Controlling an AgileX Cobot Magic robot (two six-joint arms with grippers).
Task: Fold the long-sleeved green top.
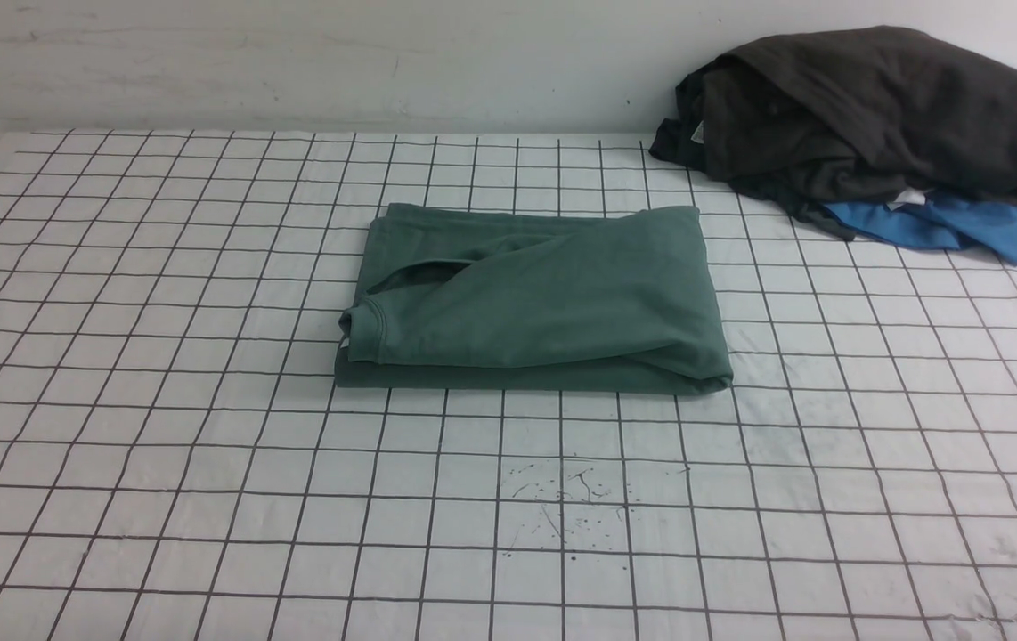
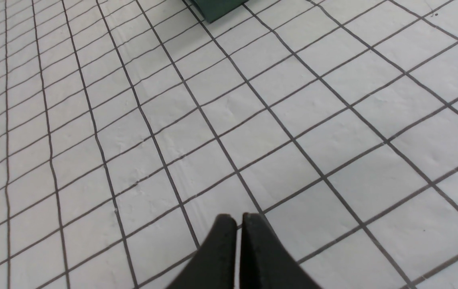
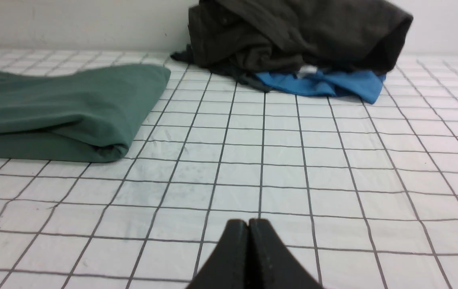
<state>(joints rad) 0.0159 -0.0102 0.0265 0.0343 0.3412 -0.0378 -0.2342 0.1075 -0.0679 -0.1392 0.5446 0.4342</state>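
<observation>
Front view first, and the green top [image 1: 535,303] lies folded into a neat rectangle near the middle of the tabletop [image 1: 161,445], its ribbed neck turned toward nine o'clock and a rolled fold running along the near edge. Off toward two o'clock from it, well apart and up against the wall, sits a heap with a dark grey garment [image 1: 874,116] piled over a bright blue garment [image 1: 945,227]. A patch of small dark specks [image 1: 562,507] marks the white gridded cover at six o'clock from the top, closer to the camera. Neither arm shows in this view. Over to the left wrist camera: the left claw [image 2: 239,218] has its black tips pressed together with nothing between them, hanging above bare grid squares, only a corner of the green top peeking in at the far edge. Right wrist camera now: the right claw [image 3: 248,222] is likewise pressed together and empty, low over the tabletop, with the green top's rolled corner and the clothes heap both out ahead of it.
</observation>
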